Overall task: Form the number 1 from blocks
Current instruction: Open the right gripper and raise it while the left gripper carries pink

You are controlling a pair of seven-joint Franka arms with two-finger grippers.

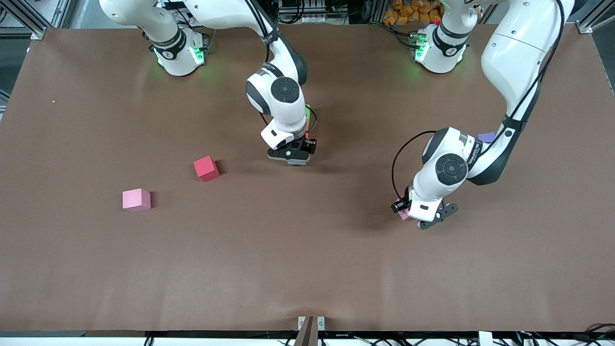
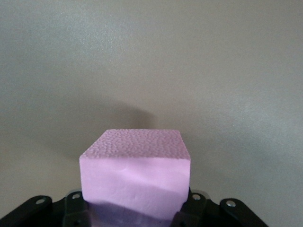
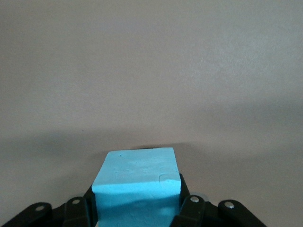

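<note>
Clock read on the front view, twelve at the robots' bases, centre at mid-worktop.

Brown worktop: fills nearly the whole front view and carries every loose block.

Left arm: comes in from the base at one o'clock, bends down and ends at about four o'clock.

Right arm: comes in from the base at eleven o'clock and ends close to centre, a little toward twelve.

Left tool: hangs low over the worktop at four o'clock. Pinches a pink block in its grip, fingers pressed against two facing sides, seen close in the left wrist view. Cannot tell whether that block touches the worktop.

Right tool: sits low just toward twelve from centre. Pinches the light blue block the same way, one finger on each side.

Loose blocks:
- Red block: lies at nine o'clock, about midway out from centre, turned slightly askew.
- Loose pink block: lies at eight o'clock, farther out and apart from the red one.
- Purple block: lies at two o'clock, mostly hidden by the left arm.
- Green block and orange block: show only as slivers beside the right arm's wrist, green toward twelve from orange.
</note>
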